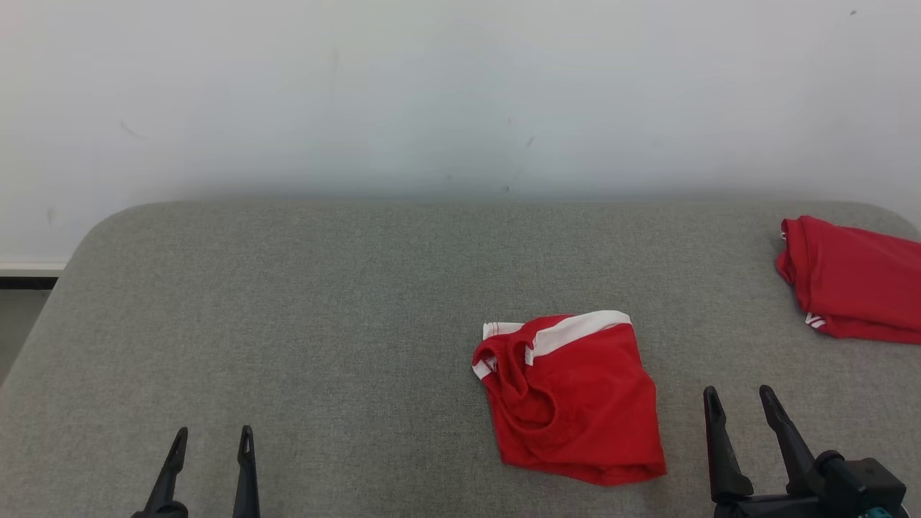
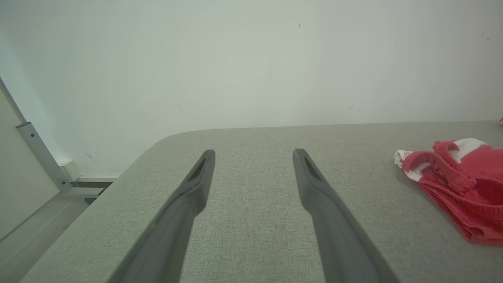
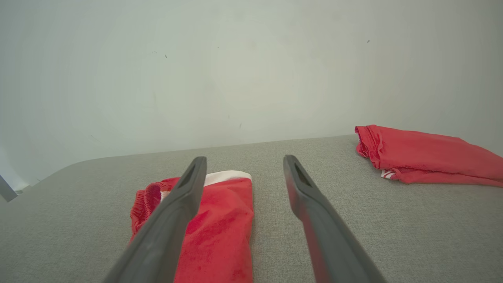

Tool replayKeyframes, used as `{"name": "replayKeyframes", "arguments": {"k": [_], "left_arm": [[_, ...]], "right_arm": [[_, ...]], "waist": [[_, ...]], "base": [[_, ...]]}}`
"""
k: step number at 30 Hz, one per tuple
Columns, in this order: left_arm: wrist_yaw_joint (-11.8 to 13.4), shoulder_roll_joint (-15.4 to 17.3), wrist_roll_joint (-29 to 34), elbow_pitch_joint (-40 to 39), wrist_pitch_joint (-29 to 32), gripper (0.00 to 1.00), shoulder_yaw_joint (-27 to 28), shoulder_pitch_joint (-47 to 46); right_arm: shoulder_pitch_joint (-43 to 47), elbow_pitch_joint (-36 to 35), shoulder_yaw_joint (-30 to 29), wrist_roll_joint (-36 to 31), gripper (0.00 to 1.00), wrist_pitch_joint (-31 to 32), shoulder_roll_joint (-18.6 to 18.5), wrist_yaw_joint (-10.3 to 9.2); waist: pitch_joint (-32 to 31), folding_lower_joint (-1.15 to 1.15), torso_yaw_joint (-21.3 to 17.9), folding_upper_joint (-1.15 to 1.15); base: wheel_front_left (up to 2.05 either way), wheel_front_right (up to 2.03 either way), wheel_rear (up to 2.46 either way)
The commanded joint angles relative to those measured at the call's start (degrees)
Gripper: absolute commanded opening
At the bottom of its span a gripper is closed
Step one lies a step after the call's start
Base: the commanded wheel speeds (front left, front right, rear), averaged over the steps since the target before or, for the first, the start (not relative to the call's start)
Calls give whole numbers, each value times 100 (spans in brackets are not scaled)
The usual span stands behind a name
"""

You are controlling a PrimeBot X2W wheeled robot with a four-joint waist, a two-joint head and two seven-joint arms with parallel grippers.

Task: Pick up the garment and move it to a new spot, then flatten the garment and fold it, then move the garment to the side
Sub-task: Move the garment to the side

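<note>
A red garment (image 1: 572,399) with white trim lies folded on the grey padded table (image 1: 324,324), right of centre near the front. It also appears at the right edge of the left wrist view, garment (image 2: 459,184), and low left in the right wrist view, garment (image 3: 220,220). My right gripper (image 1: 741,403) stands open just right of it, with nothing between its fingers. My left gripper (image 1: 212,439) stands open at the lower left, far from the cloth. The left gripper (image 2: 253,155) hovers over bare table; the right gripper (image 3: 243,163) points past the garment's right edge.
A second red folded cloth (image 1: 853,280) lies at the table's far right edge, also in the right wrist view as cloth (image 3: 424,153). A pale wall (image 1: 460,93) stands behind the table. The table's left corner is rounded, with floor (image 2: 35,220) beyond it.
</note>
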Motion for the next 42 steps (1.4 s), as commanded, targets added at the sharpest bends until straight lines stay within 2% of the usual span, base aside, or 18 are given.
{"name": "replayKeyframes", "arguments": {"k": [1, 21, 27, 32, 42], "left_arm": [[19, 21, -8, -9, -2, 100, -2, 55], [109, 79, -88, -59, 40, 100, -94, 93], [121, 102, -124, -41, 27, 100, -105, 97], [148, 98, -142, -25, 13, 100, -128, 75], [100, 106, -227, 126, -59, 100, -190, -119]], "right_arm": [[50, -23, -4, -11, 100, 9, 11, -14], [69, 36, -1, 72, 100, -9, 12, -14], [27, 49, 57, -78, 100, 48, 10, -14], [-215, 113, 168, -111, 100, 125, -161, -14], [-1460, 1162, 490, -25, 100, 284, -558, -14]], "waist": [[-2, 0, 0, 0], [-39, 0, 30, 0], [-49, 0, 40, 0], [-31, 0, 54, 0], [109, 0, 229, 0]], "base": [[0, 0, 0], [0, 0, 0], [0, 0, 0], [0, 0, 0], [0, 0, 0]]}}
